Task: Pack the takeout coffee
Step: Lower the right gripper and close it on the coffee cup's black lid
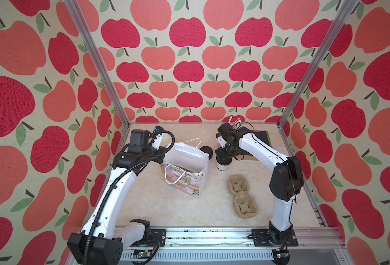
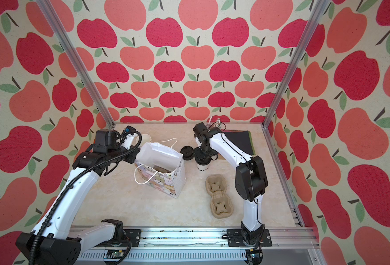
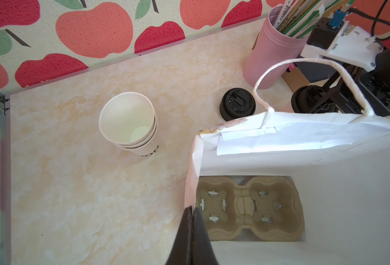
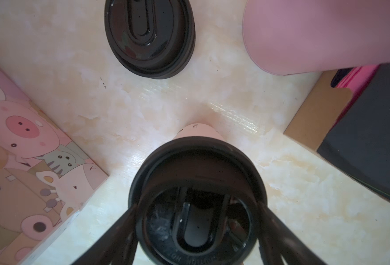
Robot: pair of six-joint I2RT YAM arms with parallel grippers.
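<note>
**Lidded cup on table, beside bag**

The small white paper cup with black lettering (image 1: 222,169) stands upright on the marbled beige tabletop (image 1: 178,206), just right of the animal-print paper gift bag (image 1: 185,183). Its round black plastic lid (image 4: 196,158) is seated on top. The right gripper (image 4: 197,206) clasps the lid from both sides. The left gripper (image 3: 191,218), clenched, pinches the bag's rim.
</note>
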